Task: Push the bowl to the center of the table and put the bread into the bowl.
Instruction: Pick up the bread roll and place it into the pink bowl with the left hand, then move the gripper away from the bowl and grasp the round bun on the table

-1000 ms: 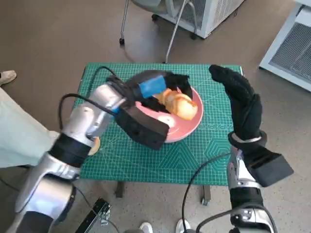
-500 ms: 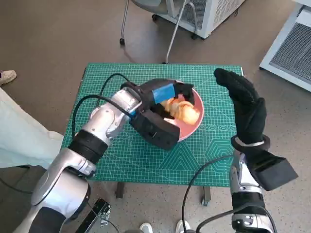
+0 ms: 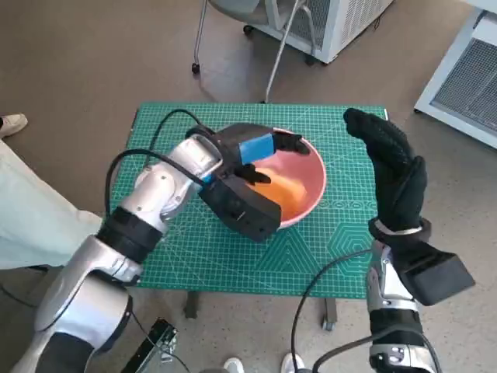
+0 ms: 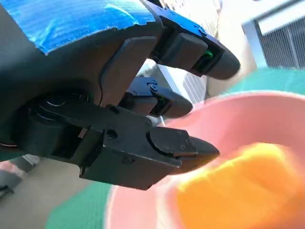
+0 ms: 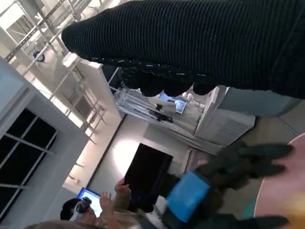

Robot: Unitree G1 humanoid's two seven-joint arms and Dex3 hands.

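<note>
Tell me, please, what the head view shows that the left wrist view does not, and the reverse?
Only the head view shows the whole green table, the whole pink bowl near its middle, and the gloved right hand raised beside the bowl, empty. Only the left wrist view shows the left hand's fingers up close, apart and holding nothing. Both show the left hand over the bowl and the blurred orange bread inside it.

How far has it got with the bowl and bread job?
About half done, it seems. The pink bowl sits near the middle of the green table, and some bread lies blurred inside it. The left hand hangs over the bowl with fingers apart, holding nothing. The right hand is raised beside the bowl. Left: drawing the arm away.
</note>
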